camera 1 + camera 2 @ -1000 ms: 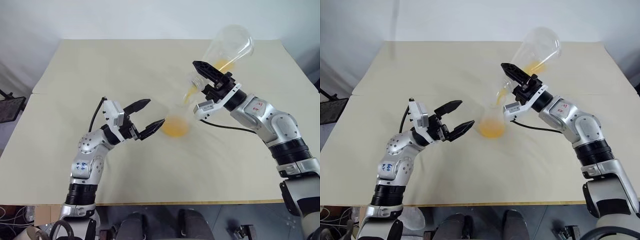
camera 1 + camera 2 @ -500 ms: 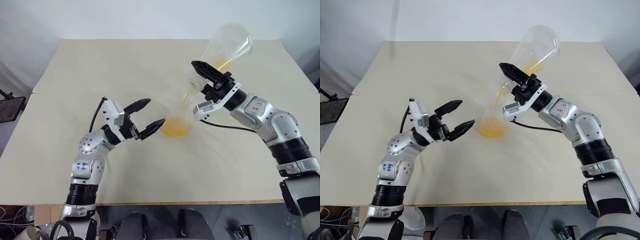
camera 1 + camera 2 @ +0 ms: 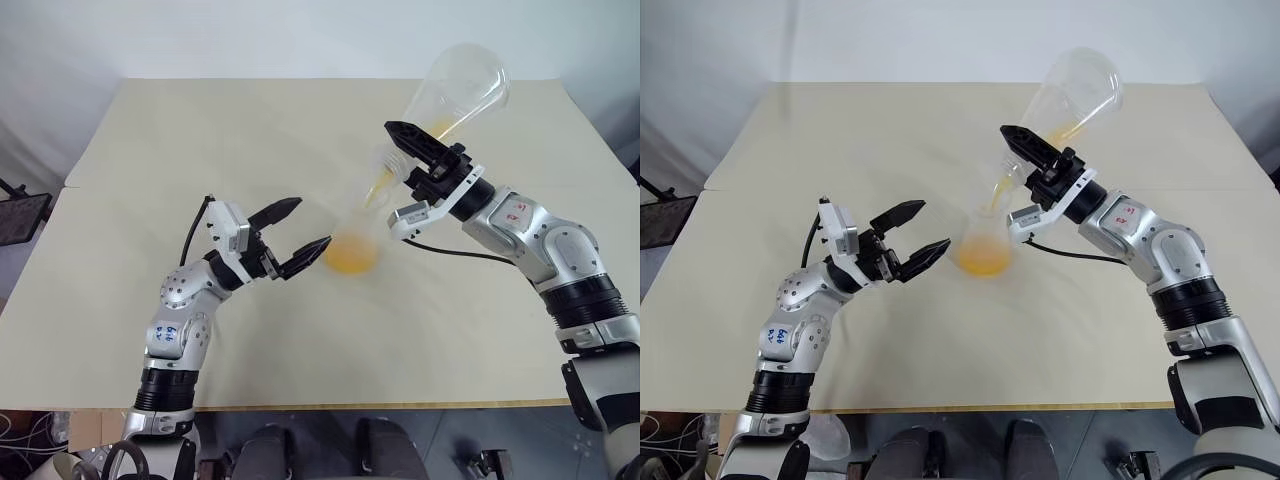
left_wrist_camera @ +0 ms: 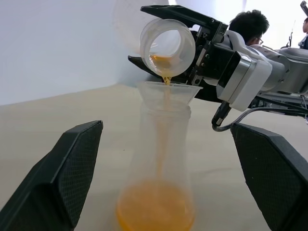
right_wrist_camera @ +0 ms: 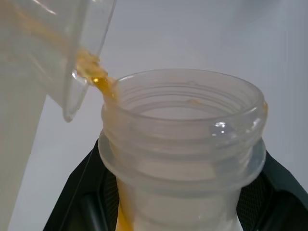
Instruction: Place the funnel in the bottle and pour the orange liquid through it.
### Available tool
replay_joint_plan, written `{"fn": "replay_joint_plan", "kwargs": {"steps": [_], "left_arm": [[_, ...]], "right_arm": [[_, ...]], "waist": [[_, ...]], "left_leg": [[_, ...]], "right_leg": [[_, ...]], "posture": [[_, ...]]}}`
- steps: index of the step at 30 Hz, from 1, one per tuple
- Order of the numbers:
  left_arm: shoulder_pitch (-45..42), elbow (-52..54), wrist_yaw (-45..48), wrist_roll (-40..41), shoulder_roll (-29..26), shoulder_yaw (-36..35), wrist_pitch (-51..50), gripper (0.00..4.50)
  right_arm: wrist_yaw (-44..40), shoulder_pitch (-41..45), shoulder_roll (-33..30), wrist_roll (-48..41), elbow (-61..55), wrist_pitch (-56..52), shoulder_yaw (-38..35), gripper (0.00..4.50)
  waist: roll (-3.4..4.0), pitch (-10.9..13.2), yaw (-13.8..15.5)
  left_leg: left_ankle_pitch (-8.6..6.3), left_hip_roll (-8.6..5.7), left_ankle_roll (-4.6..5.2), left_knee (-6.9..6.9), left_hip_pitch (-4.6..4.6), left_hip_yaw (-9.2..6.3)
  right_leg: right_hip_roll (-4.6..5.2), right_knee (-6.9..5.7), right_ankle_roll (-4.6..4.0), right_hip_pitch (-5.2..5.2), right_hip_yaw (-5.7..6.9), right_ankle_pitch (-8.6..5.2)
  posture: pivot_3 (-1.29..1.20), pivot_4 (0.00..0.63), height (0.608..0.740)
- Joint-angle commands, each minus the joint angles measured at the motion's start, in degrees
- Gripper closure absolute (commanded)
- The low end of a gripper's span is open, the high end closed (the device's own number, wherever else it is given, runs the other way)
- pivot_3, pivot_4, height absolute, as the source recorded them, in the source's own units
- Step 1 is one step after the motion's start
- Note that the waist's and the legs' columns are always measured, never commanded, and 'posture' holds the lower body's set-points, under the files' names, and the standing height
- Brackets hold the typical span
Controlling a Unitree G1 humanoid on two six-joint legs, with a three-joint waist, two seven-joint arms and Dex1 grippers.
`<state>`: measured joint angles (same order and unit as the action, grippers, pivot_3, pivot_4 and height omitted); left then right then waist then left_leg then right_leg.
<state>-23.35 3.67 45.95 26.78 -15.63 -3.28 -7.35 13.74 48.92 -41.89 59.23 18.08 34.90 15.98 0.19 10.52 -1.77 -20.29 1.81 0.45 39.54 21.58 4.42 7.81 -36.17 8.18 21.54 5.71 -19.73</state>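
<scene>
Bottle (image 4: 159,159), clear and conical, standing upright on a pale cream surface (image 3: 200,140), between the two arms. Seated in its mouth: a clear funnel (image 4: 168,92). Pooled in its wide base: orange liquid (image 4: 156,207), bright and translucent.

Held tilted above the funnel by the right end effector (image 3: 1032,165), black fingers clamped together on its neck: a second clear conical flask (image 3: 1072,95), mouth down. Falling from its rim into the funnel: a thin orange stream. Small amount of orange visible inside the raised flask.

Left end effector (image 3: 296,232) fingers wide apart, hovering just beside the bottle, holding nothing, not touching it.

Progress, judged from this: funnel placement done, pouring well along, most liquid already in the bottle. Left to do: drain the remainder, then probably right the flask.

Surface otherwise bare, two panels joined by a seam. Plain white wall behind. Part of a person, dark hair, visible beyond the right arm in the left wrist view.
</scene>
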Motion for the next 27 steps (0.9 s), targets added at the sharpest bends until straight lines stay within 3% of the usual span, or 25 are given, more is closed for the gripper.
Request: {"fn": "replay_joint_plan", "kwargs": {"steps": [1,27], "left_arm": [[0.3,1.8,0.0,0.5,0.3,0.3,1.2,0.0],[0.4,1.7,-0.2,0.4,0.2,0.0,1.4,0.0]], "right_arm": [[1.2,1.7,-0.9,-0.2,-1.8,-0.3,-0.3,1.98],[3.5,2.1,0.0,1.4,-2.4,-1.9,0.0,1.98]], "waist": [[0.0,0.0,0.0],[0.0,0.0,0.0]], "left_leg": [[0.0,0.0,0.0,0.0,0.0,0.0],[0.0,0.0,0.0,0.0,0.0,0.0]], "right_leg": [[0.0,0.0,0.0,0.0,0.0,0.0],[0.0,0.0,0.0,0.0,0.0,0.0]], "posture": [[0.0,0.15,0.74],[0.0,0.15,0.74]]}}
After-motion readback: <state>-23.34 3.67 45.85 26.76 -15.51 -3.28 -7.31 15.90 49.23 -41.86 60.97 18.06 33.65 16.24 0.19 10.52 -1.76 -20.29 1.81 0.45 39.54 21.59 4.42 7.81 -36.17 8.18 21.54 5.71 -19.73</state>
